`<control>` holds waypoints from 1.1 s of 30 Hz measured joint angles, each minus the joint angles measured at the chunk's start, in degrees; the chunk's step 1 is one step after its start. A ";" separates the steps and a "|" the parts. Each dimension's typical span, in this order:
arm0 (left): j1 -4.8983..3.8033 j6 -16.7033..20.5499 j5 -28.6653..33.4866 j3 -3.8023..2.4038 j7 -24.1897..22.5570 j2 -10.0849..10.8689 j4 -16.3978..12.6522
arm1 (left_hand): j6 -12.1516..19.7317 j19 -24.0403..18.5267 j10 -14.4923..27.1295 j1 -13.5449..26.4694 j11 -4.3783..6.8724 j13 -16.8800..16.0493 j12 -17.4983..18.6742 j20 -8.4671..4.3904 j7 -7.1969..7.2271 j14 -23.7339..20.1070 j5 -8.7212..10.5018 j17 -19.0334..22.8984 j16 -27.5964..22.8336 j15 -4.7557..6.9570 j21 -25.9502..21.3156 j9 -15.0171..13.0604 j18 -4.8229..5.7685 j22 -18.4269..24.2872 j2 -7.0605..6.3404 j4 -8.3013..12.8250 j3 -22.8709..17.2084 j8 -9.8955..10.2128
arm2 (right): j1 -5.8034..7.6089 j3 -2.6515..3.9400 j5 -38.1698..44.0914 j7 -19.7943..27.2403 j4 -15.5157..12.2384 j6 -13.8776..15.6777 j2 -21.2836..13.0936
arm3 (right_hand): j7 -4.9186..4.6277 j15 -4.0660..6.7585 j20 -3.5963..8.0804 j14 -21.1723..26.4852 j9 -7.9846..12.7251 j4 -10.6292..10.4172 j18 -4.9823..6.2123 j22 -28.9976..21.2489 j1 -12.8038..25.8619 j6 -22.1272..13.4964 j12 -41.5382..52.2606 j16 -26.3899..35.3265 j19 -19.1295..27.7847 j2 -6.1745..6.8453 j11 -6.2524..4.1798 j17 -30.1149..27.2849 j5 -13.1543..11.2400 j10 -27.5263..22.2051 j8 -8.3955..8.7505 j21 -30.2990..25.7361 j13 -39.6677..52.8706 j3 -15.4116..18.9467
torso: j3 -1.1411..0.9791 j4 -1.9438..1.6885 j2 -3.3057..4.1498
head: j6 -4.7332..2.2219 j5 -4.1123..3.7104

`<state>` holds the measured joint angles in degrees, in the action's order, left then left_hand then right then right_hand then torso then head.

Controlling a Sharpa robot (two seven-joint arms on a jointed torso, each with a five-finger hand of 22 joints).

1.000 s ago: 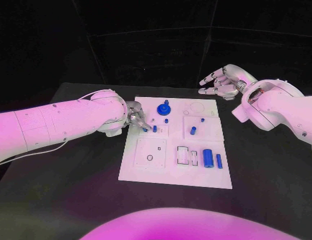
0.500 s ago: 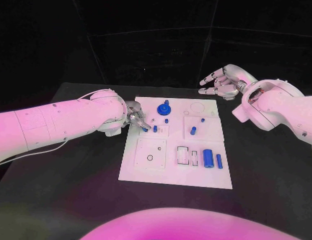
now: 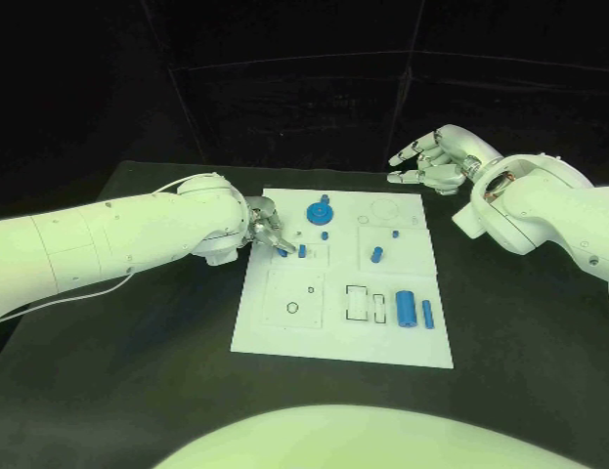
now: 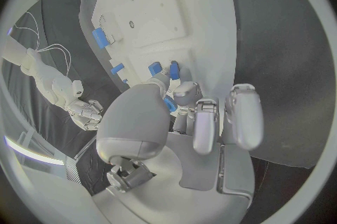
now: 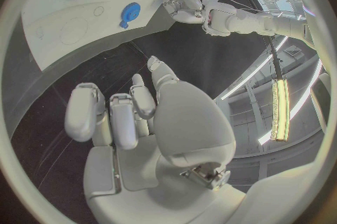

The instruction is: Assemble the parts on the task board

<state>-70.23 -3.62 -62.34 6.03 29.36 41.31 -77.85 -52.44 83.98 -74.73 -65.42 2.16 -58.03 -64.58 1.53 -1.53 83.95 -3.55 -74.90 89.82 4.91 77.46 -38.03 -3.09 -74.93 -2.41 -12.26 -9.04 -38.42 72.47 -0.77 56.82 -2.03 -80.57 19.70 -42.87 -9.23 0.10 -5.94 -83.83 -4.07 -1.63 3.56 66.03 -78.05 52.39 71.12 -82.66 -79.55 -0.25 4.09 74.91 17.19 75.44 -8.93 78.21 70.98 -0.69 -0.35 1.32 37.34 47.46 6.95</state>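
While the white task board (image 3: pixel 344 337) lies at mid-frame on the black desk (image 3: pixel 150 371), the left hand (image 3: pixel 265 232) at its upper-left edge pinches a small blue part (image 3: pixel 301 251). At upper right, the right hand (image 3: pixel 431 163) hovers off the board, released, fingers loosely spread.

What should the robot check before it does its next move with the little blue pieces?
1. Left hand at the task board's left edge by a small blue peg: ok.
2. Left hand really gripping that peg: cannot tell; the fingers hide it.
3. Right hand holds nothing, off past the board's far corner: ok.
4. Blue gear on the board's far part, untouched: ok.
5. Large blue cylinder and slim blue bar lie side by side on the board: ok.
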 measured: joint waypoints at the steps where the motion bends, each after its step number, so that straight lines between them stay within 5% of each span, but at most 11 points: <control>1: 0.00 0.00 0.00 0.00 0.01 -0.06 0.04 | 0.00 0.00 0.00 0.00 0.00 0.00 0.00 0.00 0.00 0.00 0.00 0.00 0.00 0.00 0.00 0.00 0.00 0.00 0.00 -0.22 0.19 0.00 | 0.00 0.00 0.00 0.00 0.00 0.00 0.00 | 0.00 0.00 0.00 0.00 0.00 0.00 0.00 0.00 0.00 0.00 0.00 0.00 0.00 0.00 0.00 0.00 0.00 0.00 0.00 0.00 0.00 0.00 | 0.00 0.01 0.00 | 0.03 -0.03; 22: 0.00 -0.06 -0.01 0.00 0.02 -0.46 0.34 | 0.01 0.00 0.00 0.36 0.00 -0.03 -0.22 0.00 0.00 0.00 0.00 0.00 0.00 -0.01 0.00 -0.19 0.00 0.01 0.36 -1.89 2.97 -0.45 | 0.00 0.00 0.00 0.00 0.02 -0.01 -0.03 | 0.00 0.00 0.00 0.00 0.00 -0.08 -0.01 0.01 0.00 0.00 0.00 0.00 0.00 0.00 0.00 -0.01 0.00 0.00 0.00 -0.14 0.00 0.08 | -0.04 0.03 0.00 | 0.02 -0.20; 33: 0.00 0.37 -0.01 0.00 0.04 -0.31 0.38 | 0.01 0.05 0.00 3.78 0.00 0.41 -0.22 -0.05 0.00 0.00 0.46 0.00 0.00 -0.01 0.00 -0.31 0.00 0.01 1.51 -4.45 8.92 -0.70 | 0.00 0.00 0.00 0.00 0.03 0.00 -0.05 | 0.00 0.00 0.00 0.00 0.00 -0.15 -0.01 -0.01 0.00 0.00 0.00 0.00 0.00 0.00 0.00 -0.01 0.00 0.00 0.00 -0.20 0.00 0.15 | -0.02 0.03 0.00 | -0.04 -0.25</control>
<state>-70.23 -3.26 -62.35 6.03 29.40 41.01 -77.46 -52.43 84.03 -74.73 -61.65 2.15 -57.62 -64.80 1.49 -1.54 83.95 -3.09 -74.90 89.82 4.91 77.46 -38.33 -3.10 -74.92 -0.90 -16.71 -0.13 -39.11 72.47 -0.77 56.82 -2.03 -80.55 19.70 -42.92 -9.23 0.11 -5.94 -83.83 -4.07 -1.78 3.55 66.02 -78.05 52.39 71.12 -82.66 -79.55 -0.25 4.09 74.90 17.19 75.44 -8.93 78.01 70.97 -0.54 -0.36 1.35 37.34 47.41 6.70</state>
